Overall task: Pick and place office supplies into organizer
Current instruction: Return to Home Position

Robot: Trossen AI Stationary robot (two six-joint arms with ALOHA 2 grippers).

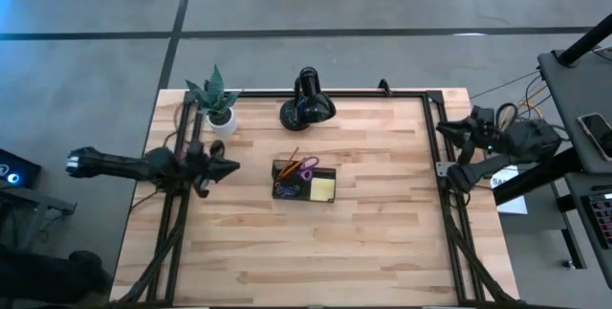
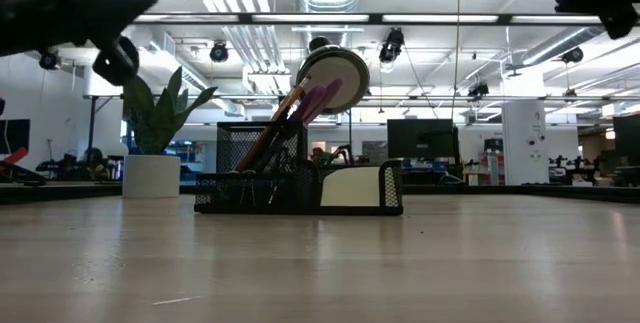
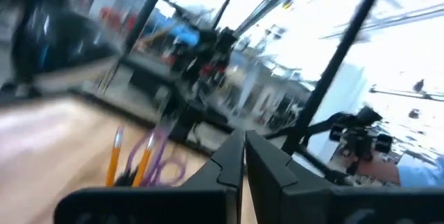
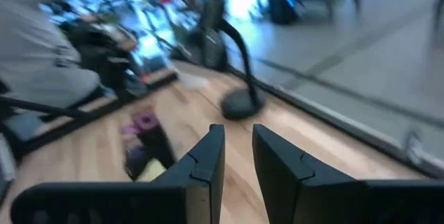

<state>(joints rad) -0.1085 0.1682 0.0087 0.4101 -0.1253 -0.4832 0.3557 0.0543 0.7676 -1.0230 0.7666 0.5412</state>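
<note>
The black organizer (image 1: 304, 181) stands near the table's middle. It holds orange pencils (image 1: 290, 161), purple-handled scissors (image 1: 308, 166) and a yellow sticky pad (image 1: 323, 188); the pencils and scissors lean upright in its mesh cup (image 2: 262, 153). My left gripper (image 1: 234, 167) hovers left of the organizer, pointing at it, fingers shut (image 3: 244, 148) and holding nothing. My right gripper (image 1: 448, 129) waits above the table's right edge, its fingers a little apart (image 4: 237, 137) and empty. The organizer (image 4: 149, 151) shows at the lower left in the right wrist view.
A glossy black lamp (image 1: 306, 103) stands at the far edge behind the organizer, and a green plant in a white pot (image 1: 215, 103) sits at the far left. Black frame rails (image 1: 440, 170) run along the table's left and right sides. Bare wood lies near the front.
</note>
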